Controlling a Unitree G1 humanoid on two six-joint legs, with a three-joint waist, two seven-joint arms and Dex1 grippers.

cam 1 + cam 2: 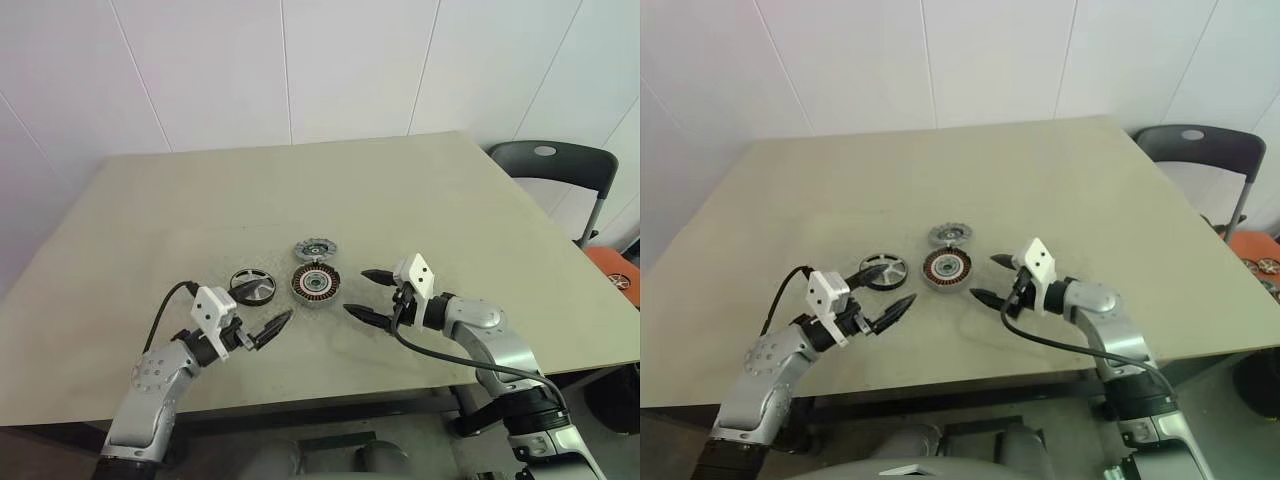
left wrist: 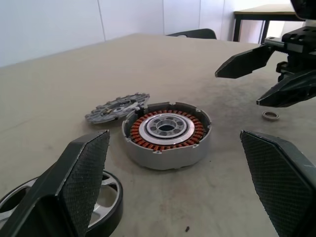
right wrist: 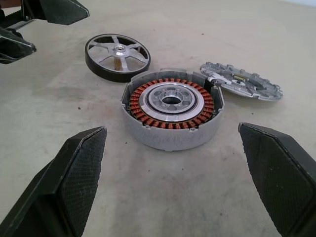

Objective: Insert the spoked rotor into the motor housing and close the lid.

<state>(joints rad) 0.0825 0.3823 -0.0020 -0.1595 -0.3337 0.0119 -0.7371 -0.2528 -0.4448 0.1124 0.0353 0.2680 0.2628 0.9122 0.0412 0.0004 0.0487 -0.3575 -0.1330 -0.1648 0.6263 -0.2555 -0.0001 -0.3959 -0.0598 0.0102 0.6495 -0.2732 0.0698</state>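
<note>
Sitting untouched on the tan table, all three parts are lying apart, so I am judging the task as not yet begun: the rotor is still to be seated and the lid still to be closed.

The motor housing is resting near the table's middle, a round puck with a pale grey metal wall, a ring of copper-brown windings and a smooth silvery hub with a dark bore. The lid is lying just beyond it on the far side, leaning against or touching the housing's far rim; it is a thin, flat grey disc with a notched, toothed edge. The spoked rotor is lying to the left of the housing, close but not touching: a black ring with bright silver spokes meeting a small central boss.

The left gripper is hovering near the spoked rotor's near side with its fingers spread and nothing between them. The right gripper is hovering just right of the housing, likewise spread wide and empty. Both pairs of black fingers are showing finely cross-hatched, grippy pads. A small metal ring is lying on the table near the right gripper.
</note>
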